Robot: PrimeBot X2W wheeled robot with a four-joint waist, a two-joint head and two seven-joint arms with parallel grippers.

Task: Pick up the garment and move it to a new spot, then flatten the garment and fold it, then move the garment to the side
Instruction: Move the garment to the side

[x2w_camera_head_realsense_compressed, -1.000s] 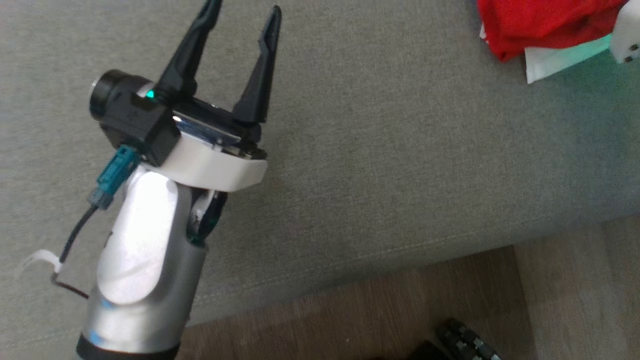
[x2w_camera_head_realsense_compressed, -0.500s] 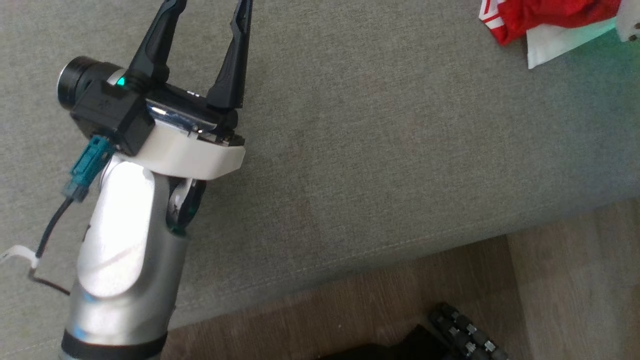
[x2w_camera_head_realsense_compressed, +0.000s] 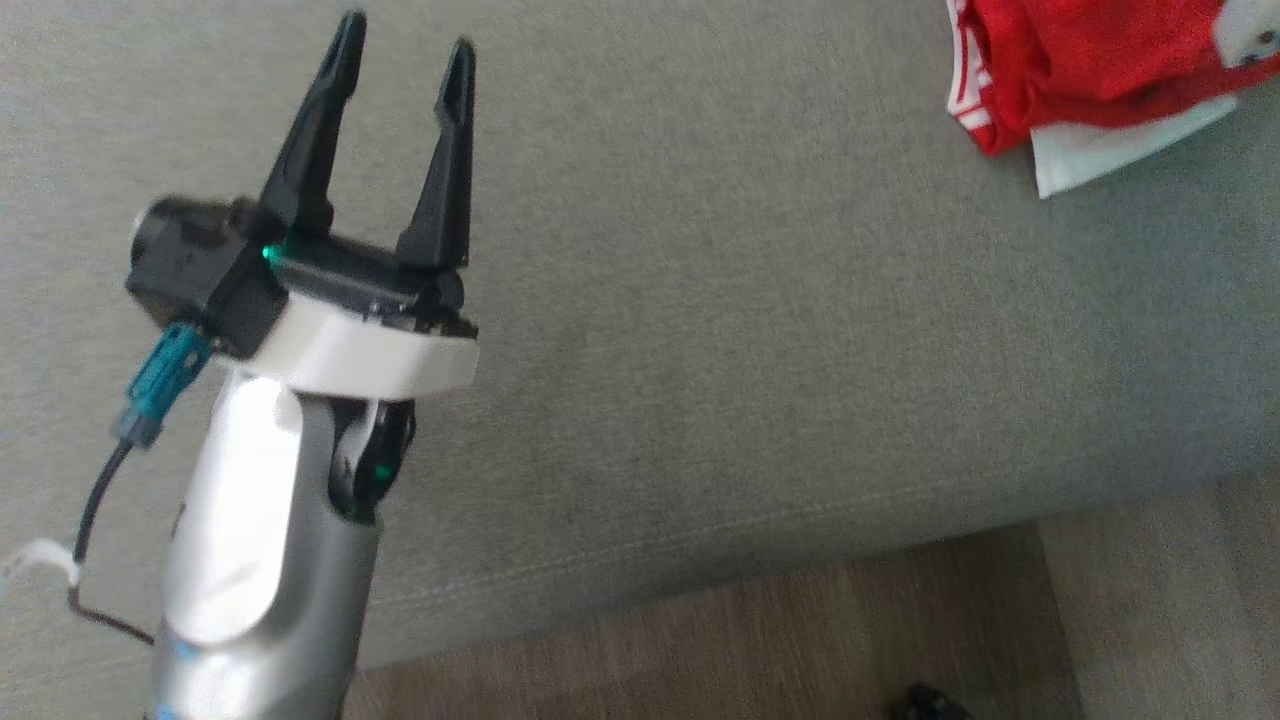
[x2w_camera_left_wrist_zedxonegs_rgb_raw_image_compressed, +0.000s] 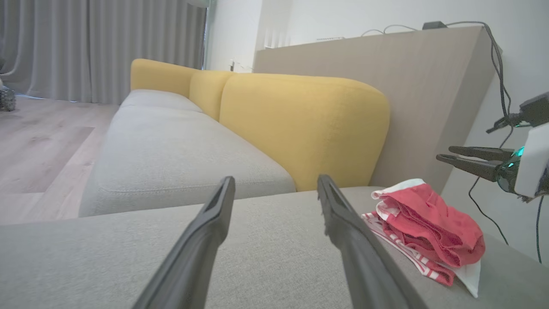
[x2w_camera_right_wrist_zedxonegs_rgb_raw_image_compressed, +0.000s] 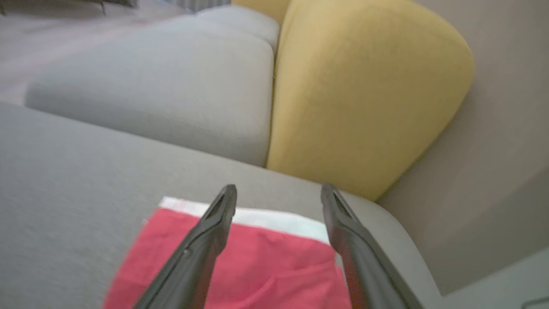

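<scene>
Nearest, the wooden floor point(x2w_camera_head_realsense_compressed: 760, 640) runs along the front edge of the grey sofa seat point(x2w_camera_head_realsense_compressed: 760, 300). Above the near left part of the seat hovers the left claw point(x2w_camera_head_realsense_compressed: 405, 40), its two fingers wide apart with nothing between them, well apart from the garment point(x2w_camera_left_wrist_zedxonegs_rgb_raw_image_compressed: 424, 227). The garment, red with white striped trim, lies bunched in loose folds at the far right end of the seat, its white edge close to the seat's rim. Over it stands the right claw point(x2w_camera_right_wrist_zedxonegs_rgb_raw_image_compressed: 279, 189), fingers spread and gripping nothing; whether the tips touch the cloth cannot be told. Behind rise the yellow backrest point(x2w_camera_left_wrist_zedxonegs_rgb_raw_image_compressed: 300, 124) and a wooden panel point(x2w_camera_left_wrist_zedxonegs_rgb_raw_image_compressed: 386, 56). Risks, as judged: a finger of the right claw may catch a fold when the arm lifts away, dragging the bundle open or toward the rim; the loose layers may slump by themselves; a garment so near the rim may slide off the seat if nudged, undoing the fold
</scene>
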